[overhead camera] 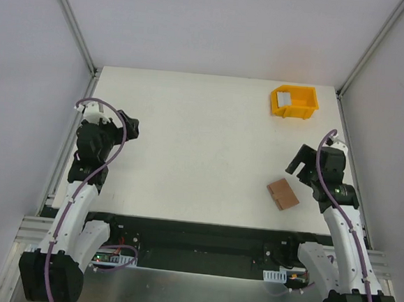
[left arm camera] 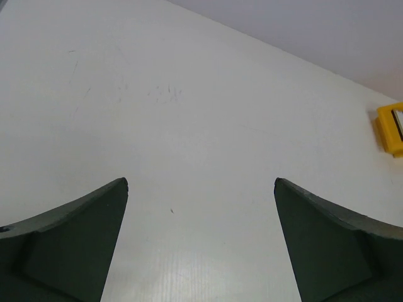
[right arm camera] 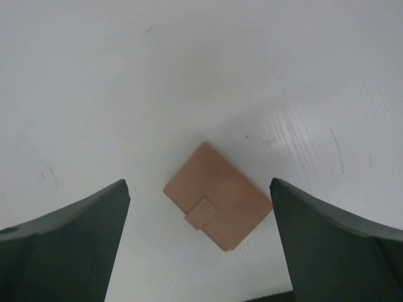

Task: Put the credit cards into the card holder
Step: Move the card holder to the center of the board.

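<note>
Far left of the card holder (overhead camera: 283, 194), left gripper (overhead camera: 130, 125) hangs over the table (overhead camera: 187, 157), jaws wide apart, empty. Card holder lies flat, closed, tab up. Beyond it, credit cards (overhead camera: 284, 99) sit in yellow bin (overhead camera: 306, 104). Just right of it, right gripper (overhead camera: 298, 161), jaws wide apart, empty.

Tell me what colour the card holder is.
Light tan brown. The card holder shows best in the right wrist view.
</note>
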### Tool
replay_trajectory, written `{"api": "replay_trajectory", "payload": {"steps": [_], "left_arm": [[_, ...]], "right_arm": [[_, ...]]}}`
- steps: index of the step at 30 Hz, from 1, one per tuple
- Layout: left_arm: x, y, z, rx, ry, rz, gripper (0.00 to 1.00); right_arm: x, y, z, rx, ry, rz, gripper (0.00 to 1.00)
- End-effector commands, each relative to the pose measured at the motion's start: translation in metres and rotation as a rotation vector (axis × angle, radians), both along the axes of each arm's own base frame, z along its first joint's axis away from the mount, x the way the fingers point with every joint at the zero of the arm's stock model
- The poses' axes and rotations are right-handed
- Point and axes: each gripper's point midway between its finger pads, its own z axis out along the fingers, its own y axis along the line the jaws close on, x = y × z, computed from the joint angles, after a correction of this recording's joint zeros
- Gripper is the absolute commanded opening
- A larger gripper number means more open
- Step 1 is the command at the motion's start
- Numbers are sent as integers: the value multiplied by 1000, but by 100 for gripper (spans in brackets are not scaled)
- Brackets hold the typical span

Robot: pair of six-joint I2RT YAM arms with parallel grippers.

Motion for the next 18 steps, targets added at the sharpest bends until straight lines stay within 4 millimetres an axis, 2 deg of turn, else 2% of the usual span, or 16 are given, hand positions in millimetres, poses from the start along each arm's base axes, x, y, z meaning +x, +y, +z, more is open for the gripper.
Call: {"api": "replay_trajectory", "payload": {"steps": [1, 3, 7, 12, 16, 18], "left_arm": [[-5, 20, 13, -170, 11, 203, 99], [-16, 31, 1, -237, 75, 311, 99], [-21, 18, -2, -210, 95, 219, 99], [-26, -32, 15, -95, 112, -151, 99], [-29, -43, 10, -174, 174, -179, 99], [-33, -59, 4, -153, 211, -312, 99]], "right_arm": [[-31, -4, -26, 28, 186, -81, 96], [-38, -8, -31, 23, 220, -112, 96], [-48, -17, -36, 16, 232, -190, 96], [-54, -16, -43, 33, 242, -197, 96], [-58, -18, -49, 38, 270, -220, 96], [-65, -22, -60, 39, 300, -261, 96]]}}
